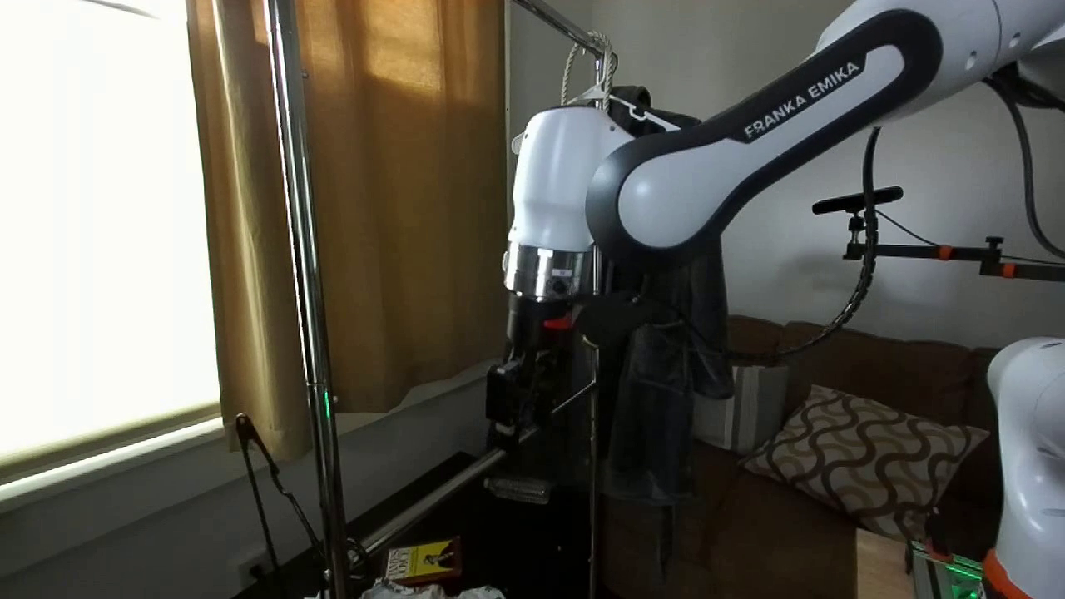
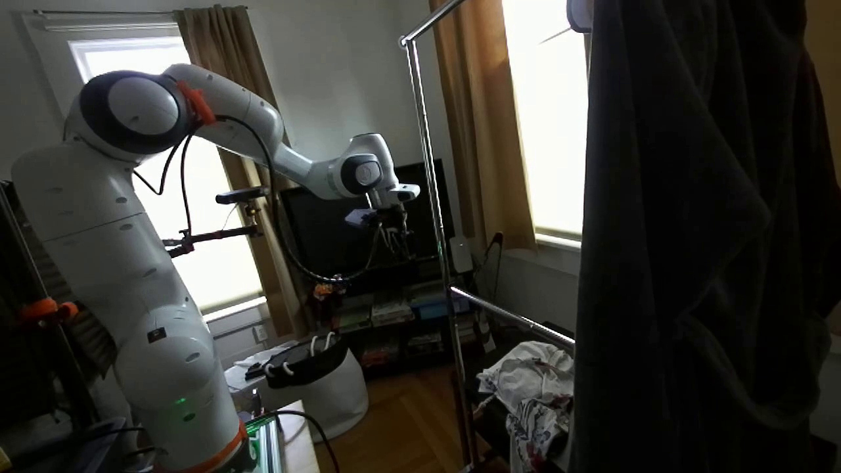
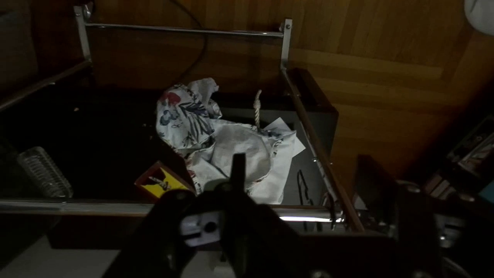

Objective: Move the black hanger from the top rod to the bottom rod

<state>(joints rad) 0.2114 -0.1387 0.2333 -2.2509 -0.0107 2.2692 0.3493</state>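
Observation:
The black hanger [image 1: 265, 466] is at the window-side end of the bottom rod [image 1: 437, 497], beside the post. It tilts up toward the wall, and a dark loop sits around the rod end. It also shows in an exterior view [image 2: 497, 240] and thin and dark in the wrist view [image 3: 303, 187]. The top rod [image 2: 430, 23] runs above in both exterior views. My gripper [image 1: 509, 428] points down near the bottom rod, apart from the hanger. In the wrist view my gripper [image 3: 301, 158] has its fingers wide apart with nothing held between them.
A chrome post [image 1: 304, 249] stands beside the hanger. Dark garments [image 2: 690, 230] hang at the rack's far end with a white hanger [image 1: 649, 116]. Below are floral cloth [image 3: 185, 116], a yellow-red box [image 3: 162, 181] and a clear ridged object [image 3: 44, 172]. A curtain [image 1: 399, 208] hangs behind.

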